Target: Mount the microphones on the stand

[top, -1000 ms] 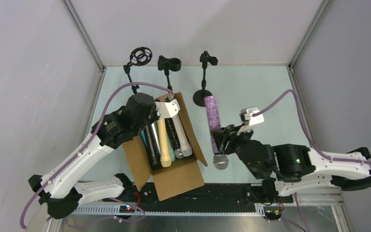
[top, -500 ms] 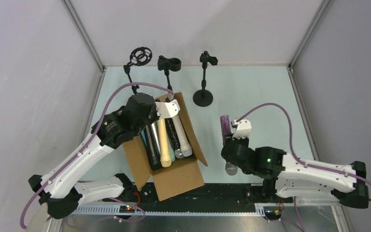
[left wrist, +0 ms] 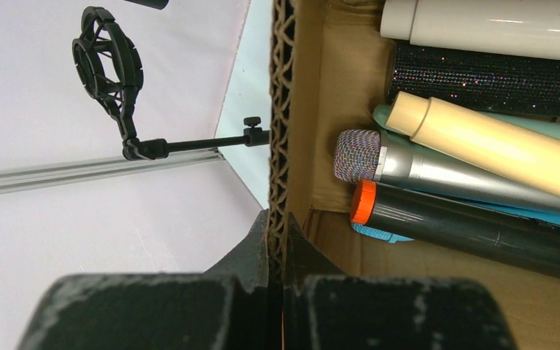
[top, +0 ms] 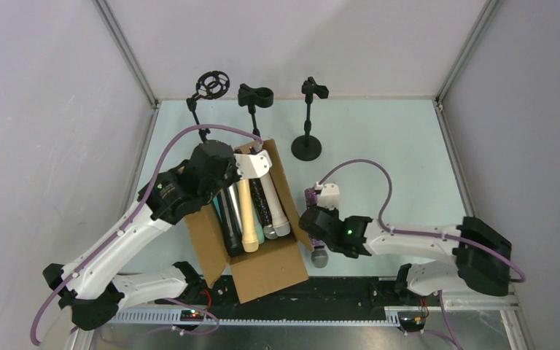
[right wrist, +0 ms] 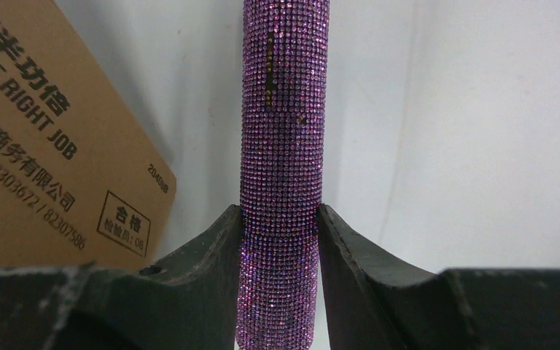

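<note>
Two claws are showing in the top view. The left claw [top: 257, 153] is reaching over the far wall of the box [top: 266, 273], with its fingers hidden under the wrist. The right claw [top: 319, 232] is hanging just right of the box and gripping the purple mic [top: 310, 195], whose grey head is poking out nearer the arm bases. More mics [top: 251, 211] are lying side by side inside the box. Three stands [top: 308, 117] are rising beyond the box, well apart from the purple mic.

In the left wrist view, the left claw [left wrist: 277, 244] is pressing its jaws together on the corrugated edge of the box [left wrist: 281, 87], pinching it. Inside the box, a silver mic [left wrist: 423, 164], an orange-tipped mic [left wrist: 467, 227] and a cream mic [left wrist: 496, 146] are lying against one another. Outside the box, a ring stand [left wrist: 106, 62] is showing.

In the right wrist view, the right claw [right wrist: 281, 230] is standing about half spread, with both fingers clamping the purple mic [right wrist: 283, 109]. Left of them, the box [right wrist: 14, 219] is showing printed "THE RIGHT JOB", Chinese characters and a framed stamp "合格".
</note>
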Controlling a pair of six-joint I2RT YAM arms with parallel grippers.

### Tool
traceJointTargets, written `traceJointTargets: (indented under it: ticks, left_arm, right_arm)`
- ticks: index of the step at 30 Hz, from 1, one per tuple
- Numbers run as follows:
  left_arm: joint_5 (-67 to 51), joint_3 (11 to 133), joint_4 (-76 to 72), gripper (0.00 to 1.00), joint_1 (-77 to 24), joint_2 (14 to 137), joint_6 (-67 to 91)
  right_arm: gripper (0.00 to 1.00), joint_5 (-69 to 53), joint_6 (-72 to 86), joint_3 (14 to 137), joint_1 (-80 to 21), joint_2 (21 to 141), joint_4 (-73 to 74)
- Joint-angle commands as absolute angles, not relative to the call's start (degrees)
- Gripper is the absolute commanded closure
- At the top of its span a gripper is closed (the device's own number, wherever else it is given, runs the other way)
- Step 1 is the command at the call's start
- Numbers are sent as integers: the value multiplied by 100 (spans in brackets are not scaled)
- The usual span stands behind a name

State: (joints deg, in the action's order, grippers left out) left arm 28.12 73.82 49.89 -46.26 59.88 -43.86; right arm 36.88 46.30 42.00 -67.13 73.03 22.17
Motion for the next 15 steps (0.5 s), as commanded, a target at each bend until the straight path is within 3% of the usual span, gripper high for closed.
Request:
traceJointTargets:
  ticks: [1,9,11,14,15]
  left_arm:
    - [2928,7539,4634,100,-4658,5789,-4543]
    - [2923,7559,4634,100,-4650,5803,-4528]
    - [2914,7564,4639,100,-4654,5809,-4512]
    - [2914,7568,4639,100,-4659,5818,-4494]
    - [2910,7568,4636,100,-4663,5818,-4492]
  right_arm:
    - [100,3347,4861,4236,-6673,7788,1181]
    - [100,2994,5106,4228,-6583,8377,761]
    - [92,2953,5207,4228,-6547,8450,766]
    - [62,3009,5366,4228,-6534,8482,885]
    - [57,3068,5399,4223,-6532,8453,926]
